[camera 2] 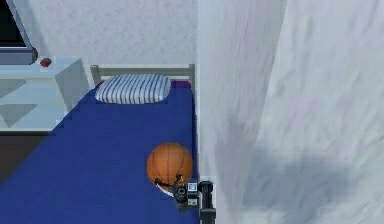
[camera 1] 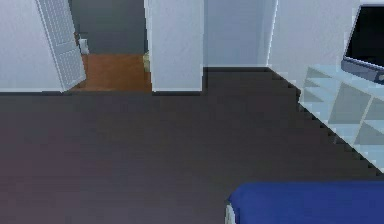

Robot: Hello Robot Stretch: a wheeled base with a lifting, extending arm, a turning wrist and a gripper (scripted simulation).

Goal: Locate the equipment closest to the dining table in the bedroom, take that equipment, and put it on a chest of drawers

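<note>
The bed [camera 2: 80, 150] beside me carries a blue cover; a striped pillow [camera 2: 133, 90] lies at its headboard end and an orange ball [camera 2: 170, 162] lies near its wall-side edge. On the white cabinet [camera 2: 60, 82] next to it sits a small red thing [camera 2: 45, 63].

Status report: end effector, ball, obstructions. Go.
End effector at round orange basketball on blue bed; hold cannot be told. Striped pillow lies apart, farther up the bed.

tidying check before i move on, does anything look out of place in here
An orange basketball lies on the blue bed, apart from the striped pillow: an odd place for sports gear. Nothing else looks askew or spilled.
</note>
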